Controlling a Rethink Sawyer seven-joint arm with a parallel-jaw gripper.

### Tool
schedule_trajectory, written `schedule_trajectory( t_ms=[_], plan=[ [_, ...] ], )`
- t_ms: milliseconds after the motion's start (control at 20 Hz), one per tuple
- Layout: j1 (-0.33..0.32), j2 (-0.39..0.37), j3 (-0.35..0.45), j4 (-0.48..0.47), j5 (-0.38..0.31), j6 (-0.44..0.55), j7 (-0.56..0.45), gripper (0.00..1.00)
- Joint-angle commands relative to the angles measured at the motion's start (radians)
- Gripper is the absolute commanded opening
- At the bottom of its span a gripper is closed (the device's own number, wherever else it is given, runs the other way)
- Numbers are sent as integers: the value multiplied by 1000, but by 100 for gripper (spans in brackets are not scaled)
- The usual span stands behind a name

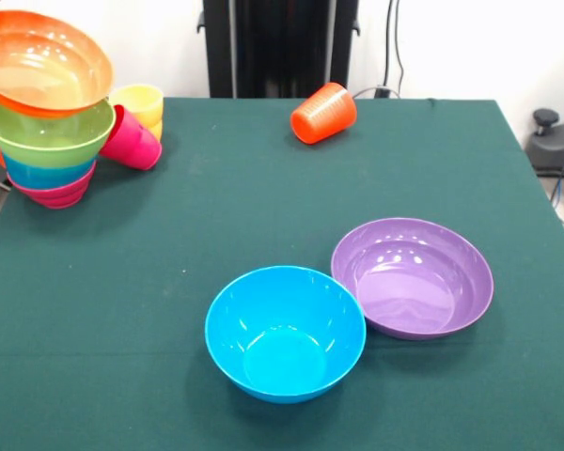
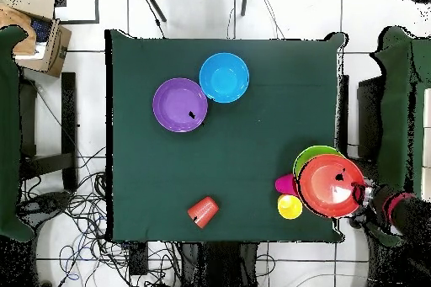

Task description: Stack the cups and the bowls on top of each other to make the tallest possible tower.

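Note:
The tower stands at the table's far left corner in the front view. A large orange bowl [image 1: 42,61] [image 2: 332,184] is held tilted above a lime green bowl [image 1: 47,132] [image 2: 307,156], a translucent blue bowl [image 1: 47,174] and a magenta bowl [image 1: 56,195]. A yellow cup [image 1: 141,101] [image 2: 289,207] and a red-pink cup [image 1: 130,141] [image 2: 284,184] lean beside it. An orange cup [image 1: 323,113] [image 2: 203,211] lies on its side. A blue bowl [image 1: 285,334] [image 2: 224,77] and a purple bowl [image 1: 414,277] [image 2: 179,104] sit touching. My gripper [image 2: 364,193] is at the orange bowl's outer rim.
The green table [image 1: 216,216] ends right beside the tower. The black pedestal [image 1: 280,47] stands behind the far edge. A cardboard box [image 2: 38,39] and cables [image 2: 76,208] lie on the floor beside the table.

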Motion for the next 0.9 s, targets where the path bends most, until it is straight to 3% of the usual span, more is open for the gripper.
schedule_trajectory(
  t_ms=[50,350,400,550,900],
  plan=[
    [91,34,-67,-53,-29,-55,-44,0],
    [112,24,-95,-62,-25,-52,-18,0],
    [119,19,-104,-64,-29,-56,-10,100],
    [127,16,-111,-67,-31,-59,3,100],
    [110,14,-92,-50,-2,-25,-70,100]
  ],
)
